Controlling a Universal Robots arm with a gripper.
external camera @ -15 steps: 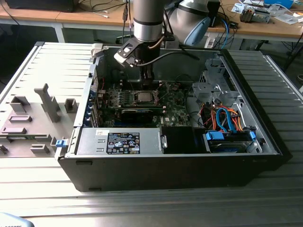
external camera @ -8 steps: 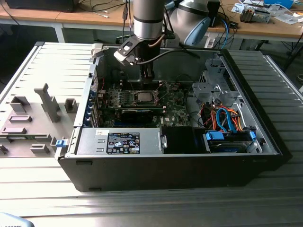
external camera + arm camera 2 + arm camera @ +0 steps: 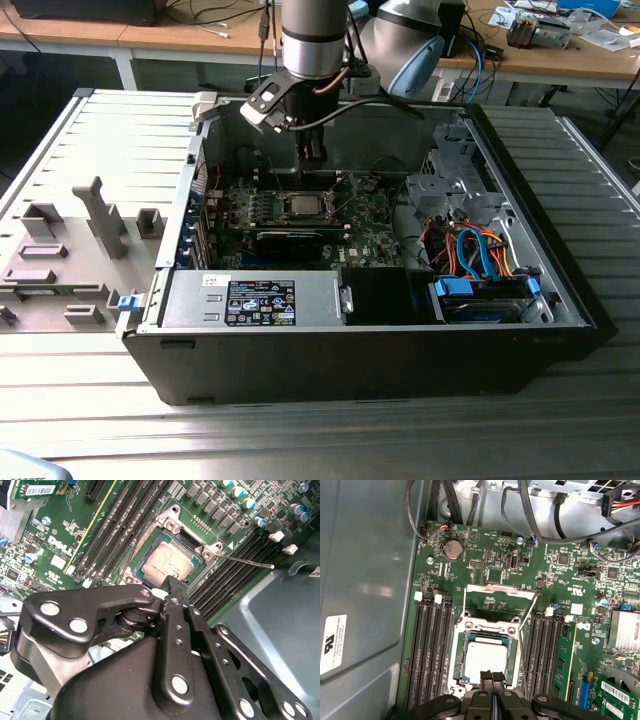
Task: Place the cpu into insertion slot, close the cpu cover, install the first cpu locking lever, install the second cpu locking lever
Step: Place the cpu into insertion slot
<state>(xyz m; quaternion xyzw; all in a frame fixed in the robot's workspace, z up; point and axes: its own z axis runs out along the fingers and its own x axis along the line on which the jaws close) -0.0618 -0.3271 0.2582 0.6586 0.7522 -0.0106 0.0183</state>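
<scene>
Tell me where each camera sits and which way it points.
Exterior view: off the arm, outside the open computer case, looking down into it; the arm and hand hang over the motherboard.
First wrist view: on the wrist, looking down past the hand at the cpu in the insertion slot.
Second wrist view: on the wrist, slanting along the hand toward the cpu.
Both wrist views share cpu and hand.

The end effector [image 3: 315, 163] hangs just above the cpu [image 3: 303, 205] inside the open computer case [image 3: 330, 360].
</scene>
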